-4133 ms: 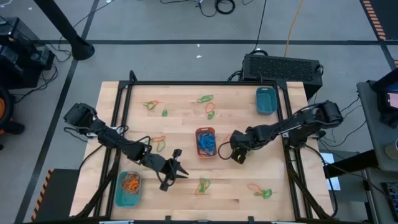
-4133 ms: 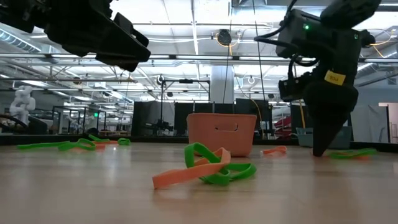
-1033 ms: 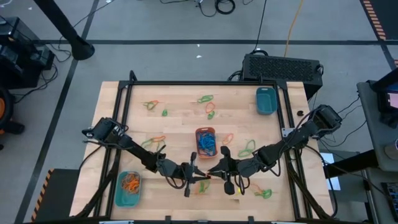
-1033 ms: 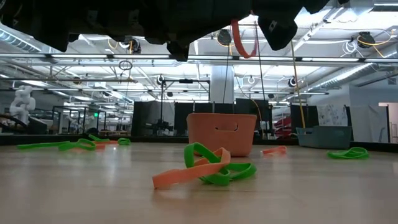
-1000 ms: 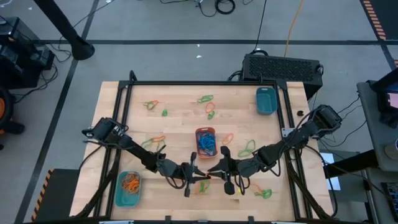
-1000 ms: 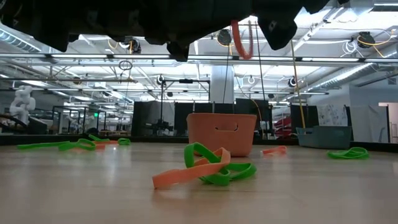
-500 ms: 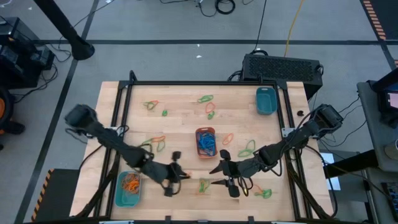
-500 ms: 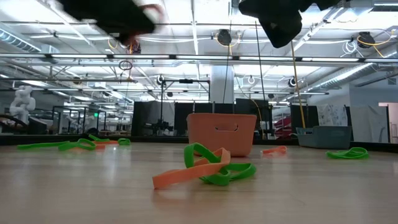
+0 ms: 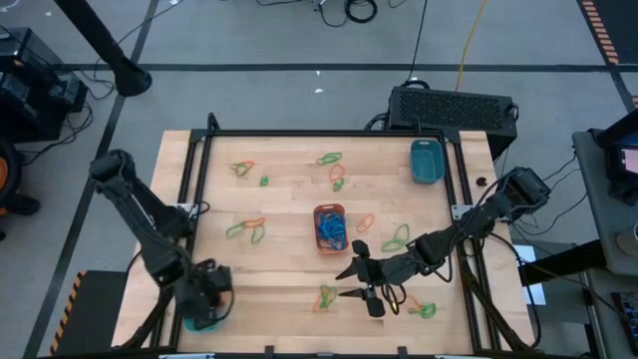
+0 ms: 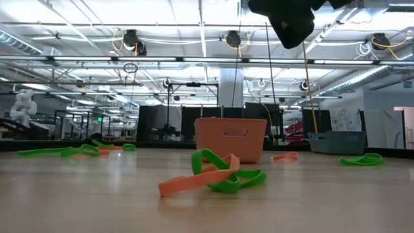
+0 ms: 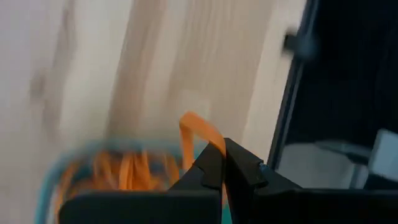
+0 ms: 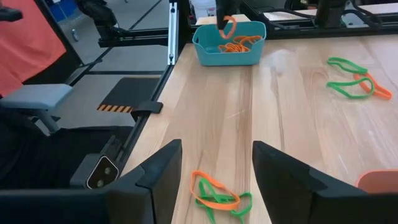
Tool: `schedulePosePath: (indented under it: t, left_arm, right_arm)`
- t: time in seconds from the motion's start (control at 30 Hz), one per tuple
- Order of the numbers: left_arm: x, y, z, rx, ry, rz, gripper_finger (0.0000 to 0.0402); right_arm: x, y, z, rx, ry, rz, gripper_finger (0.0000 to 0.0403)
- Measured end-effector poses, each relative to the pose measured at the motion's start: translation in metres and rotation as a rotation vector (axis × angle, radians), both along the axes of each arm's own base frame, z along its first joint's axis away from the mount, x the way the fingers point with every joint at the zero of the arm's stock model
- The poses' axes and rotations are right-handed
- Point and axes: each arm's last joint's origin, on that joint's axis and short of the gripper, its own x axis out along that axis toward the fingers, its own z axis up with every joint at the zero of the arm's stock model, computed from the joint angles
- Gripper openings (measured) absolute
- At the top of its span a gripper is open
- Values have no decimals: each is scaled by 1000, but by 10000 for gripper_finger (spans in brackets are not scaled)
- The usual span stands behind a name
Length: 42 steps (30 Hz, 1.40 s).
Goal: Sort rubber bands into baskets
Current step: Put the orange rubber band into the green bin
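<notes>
My left gripper [image 9: 206,299] is over the teal basket [image 9: 196,322] at the table's near left corner, shut on an orange rubber band [image 11: 199,129]. That basket [image 12: 229,45] holds several orange bands. My right gripper [image 9: 349,283] is open and empty near the table's middle front, above a tangle of orange and green bands [image 12: 217,196]. The orange basket [image 9: 330,227] with blue bands stands at the centre. A second teal basket [image 9: 426,160] stands at the far right. My left gripper pinches the orange band between its two shut fingertips, at one end of the loop [image 11: 210,144]. The fingers come from above. The band hangs below them [image 12: 229,26] over the teal basket. I cannot tell whether it touches the bands inside.
Loose green and orange bands lie scattered on the wood: left of centre [image 9: 247,229], at the far side [image 9: 242,167] [image 9: 329,158] [image 9: 339,178], right of the orange basket [image 9: 396,236] and near the front right [image 9: 419,307]. A black frame [image 9: 329,133] runs round the table.
My left gripper has left the middle front of the table, where it was close to my right gripper, and has gone toward the table's left edge to above the near-left teal basket. It has carried the orange band lifted clear all the way.
</notes>
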Motion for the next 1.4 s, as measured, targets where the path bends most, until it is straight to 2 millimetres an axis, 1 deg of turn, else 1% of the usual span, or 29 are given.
schedulePosePath:
  t: [0.1, 0.23, 0.37, 0.57, 0.63, 0.8, 0.9, 1.0, 1.1, 1.2, 1.27, 1.33, 1.4]
  left_arm:
    - [-16, -3, -3, 22, 99, 45, 6]
    - [-30, -1, -7, 83, 190, 116, 7]
    - [-33, 1, -9, 118, 211, 130, 8]
    - [-36, 1, -9, 101, 285, 107, 10]
    - [-36, 1, -9, 100, 287, 106, 20]
    - [-36, 1, -9, 100, 287, 106, 67]
    - [-36, 1, -9, 100, 287, 106, 89]
    - [-31, 4, -8, 93, 274, 64, 94]
    - [-20, 11, -5, 119, 172, 40, 95]
    - [-4, 21, 2, 242, -21, 19, 95]
    - [6, 31, 3, 362, -114, -3, 95]
    - [16, 44, 3, 482, -160, -19, 95]
    - [27, 60, 3, 576, -158, 1, 95]
  right_arm:
    - [0, 0, 0, 0, 0, 0, 187]
    - [0, 0, 0, 0, 0, 0, 187]
    - [0, 0, 0, -2, 0, -4, 187]
    - [0, 0, 0, -6, -1, -6, 187]
    - [0, 0, 0, -6, -1, -7, 187]
    - [0, 0, 0, -7, -1, -7, 187]
    - [0, 0, 0, -7, -2, -7, 187]
    - [0, 0, 0, -14, -3, -5, 187]
    - [0, 0, 0, -36, -10, 4, 187]
    - [1, -2, 0, -63, -18, 10, 187]
    - [2, -4, 0, -75, -21, 9, 187]
    - [3, -5, 0, -75, -19, 3, 187]
    - [3, -7, -1, -78, -15, -4, 187]
